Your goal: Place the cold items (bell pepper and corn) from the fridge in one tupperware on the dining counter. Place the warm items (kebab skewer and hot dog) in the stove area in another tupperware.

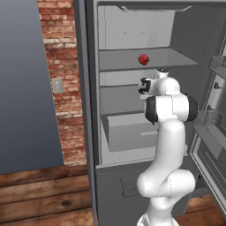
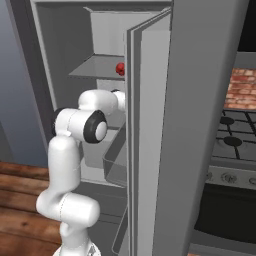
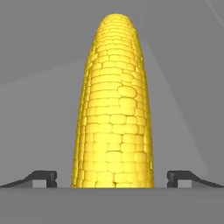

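claw (image 3: pixel 112 178) is standing released, fingertips (image 3: pixel 43 177) apart either side of the long yellow knobbly corn cob (image 3: pixel 113 105) lying on a pale grey fridge shelf | risk: the round cob may be rolling off-centre as fingers close | around: small red bell pepper (image 1: pixel 143 59) is sitting on the shelf above; open steel fridge door (image 2: pixel 200 125) is crowding the arm

Bumpy, glossy yellow corn (image 3: pixel 114 109); matt grey fridge (image 1: pixel 132 53); rough brick wall (image 1: pixel 64 66).
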Robot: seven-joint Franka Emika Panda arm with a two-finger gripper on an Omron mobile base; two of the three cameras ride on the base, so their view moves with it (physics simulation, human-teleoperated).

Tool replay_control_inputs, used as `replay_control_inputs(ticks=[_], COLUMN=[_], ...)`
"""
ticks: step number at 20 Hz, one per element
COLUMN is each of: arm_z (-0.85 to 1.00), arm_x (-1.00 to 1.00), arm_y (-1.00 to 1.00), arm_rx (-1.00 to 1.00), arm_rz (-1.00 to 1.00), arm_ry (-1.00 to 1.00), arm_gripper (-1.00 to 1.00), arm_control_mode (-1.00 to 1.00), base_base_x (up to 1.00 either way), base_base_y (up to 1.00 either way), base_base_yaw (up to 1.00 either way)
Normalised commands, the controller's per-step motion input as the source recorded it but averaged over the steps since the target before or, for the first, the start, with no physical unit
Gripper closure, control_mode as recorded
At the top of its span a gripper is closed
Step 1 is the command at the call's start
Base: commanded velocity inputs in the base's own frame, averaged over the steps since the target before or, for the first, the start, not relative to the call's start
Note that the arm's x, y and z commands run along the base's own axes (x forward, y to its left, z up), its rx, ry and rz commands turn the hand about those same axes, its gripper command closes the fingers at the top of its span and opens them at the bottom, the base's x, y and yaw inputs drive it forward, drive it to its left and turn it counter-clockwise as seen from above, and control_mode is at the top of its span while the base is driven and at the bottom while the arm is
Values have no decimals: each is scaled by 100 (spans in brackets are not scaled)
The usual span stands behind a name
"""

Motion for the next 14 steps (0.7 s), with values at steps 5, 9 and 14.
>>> replay_control_inputs(ticks=[5, 9, 14], arm_z=[-54, -45, -41], arm_x=[0, 0, -17], arm_y=[0, 0, 0], arm_rx=[0, -1, 0], arm_rz=[9, 14, 10], arm_ry=[0, 0, 4], arm_gripper=[100, 100, 100], arm_control_mode=[-100, -100, -100], base_base_x=[0, 0, 0], base_base_y=[0, 0, 0], base_base_yaw=[0, 0, 0])
